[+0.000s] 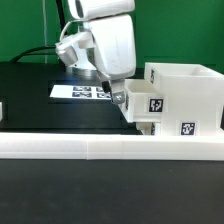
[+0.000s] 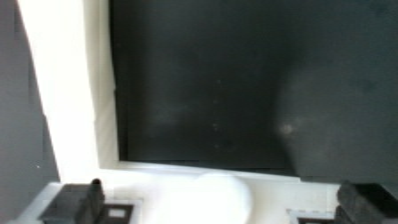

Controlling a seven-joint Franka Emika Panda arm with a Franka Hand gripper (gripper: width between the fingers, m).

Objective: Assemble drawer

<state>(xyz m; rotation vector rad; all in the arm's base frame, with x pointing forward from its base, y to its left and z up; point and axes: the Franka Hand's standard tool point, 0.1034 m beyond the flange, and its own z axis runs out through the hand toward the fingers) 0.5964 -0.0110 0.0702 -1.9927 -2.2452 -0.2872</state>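
The drawer's white housing point(image 1: 190, 85) stands at the exterior view's right, with black-and-white tags on its front. A small white tray point(image 1: 148, 103) sticks out of its side towards the arm. My gripper point(image 1: 120, 100) reaches down to the tray's outer end. In the wrist view my gripper point(image 2: 217, 203) is open, and its dark fingers point(image 2: 75, 203) stand on either side of the tray's round white knob point(image 2: 222, 190) with gaps showing. A white rail point(image 2: 71, 100) runs beside the black table top. Nothing is held.
A long low white rail point(image 1: 110, 150) lies across the front of the table, between the camera and the drawer. The marker board point(image 1: 85, 92) lies flat on the black table behind the arm. A green backdrop closes the back.
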